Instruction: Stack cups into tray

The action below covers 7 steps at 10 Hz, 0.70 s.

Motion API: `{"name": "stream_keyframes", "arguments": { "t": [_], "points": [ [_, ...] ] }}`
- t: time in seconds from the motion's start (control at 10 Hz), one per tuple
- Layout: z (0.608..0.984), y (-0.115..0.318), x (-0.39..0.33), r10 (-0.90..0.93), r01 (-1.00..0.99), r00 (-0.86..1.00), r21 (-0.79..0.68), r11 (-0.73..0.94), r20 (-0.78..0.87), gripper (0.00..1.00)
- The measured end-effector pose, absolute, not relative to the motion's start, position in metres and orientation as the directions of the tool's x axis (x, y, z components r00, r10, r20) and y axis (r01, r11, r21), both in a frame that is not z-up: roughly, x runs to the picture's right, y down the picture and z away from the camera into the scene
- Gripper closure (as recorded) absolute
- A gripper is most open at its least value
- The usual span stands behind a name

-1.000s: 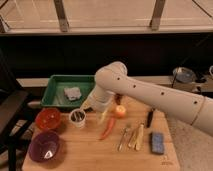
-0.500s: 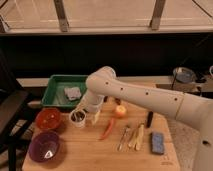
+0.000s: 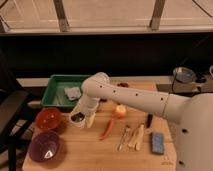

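A small round white cup (image 3: 77, 118) with a dark inside stands on the wooden table, just in front of the green tray (image 3: 54, 93). My gripper (image 3: 84, 117) hangs from the white arm right at the cup, one finger at the cup's back left, the other by its right side. The tray is shallow and rectangular, at the table's back left, and holds a grey crumpled thing (image 3: 72, 92).
An orange bowl (image 3: 48, 119) and a purple bowl (image 3: 44, 146) sit at the front left. A red chilli (image 3: 107, 128), an apple (image 3: 120, 111), cutlery (image 3: 131, 137), a dark stick (image 3: 149, 120) and a blue sponge (image 3: 158, 142) lie to the right. A metal pot (image 3: 183, 75) stands at back right.
The arm has swung left and lowered, bringing the gripper down from beside the tray to the white cup. The cup has stayed in place.
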<state>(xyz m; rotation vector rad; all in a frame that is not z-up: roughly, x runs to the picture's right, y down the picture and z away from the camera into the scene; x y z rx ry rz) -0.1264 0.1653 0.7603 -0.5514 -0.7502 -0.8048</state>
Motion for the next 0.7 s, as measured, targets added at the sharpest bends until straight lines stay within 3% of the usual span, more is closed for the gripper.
{"name": "stream_keyframes", "arguments": {
  "t": [0.3, 0.7],
  "points": [
    [0.768, 0.173, -0.128, -0.412, 0.788, 0.479, -0.174, 0.590, 0.775, 0.36],
    [0.765, 0.166, -0.111, -0.407, 0.761, 0.520, -0.191, 0.620, 0.751, 0.73]
  ]
}}
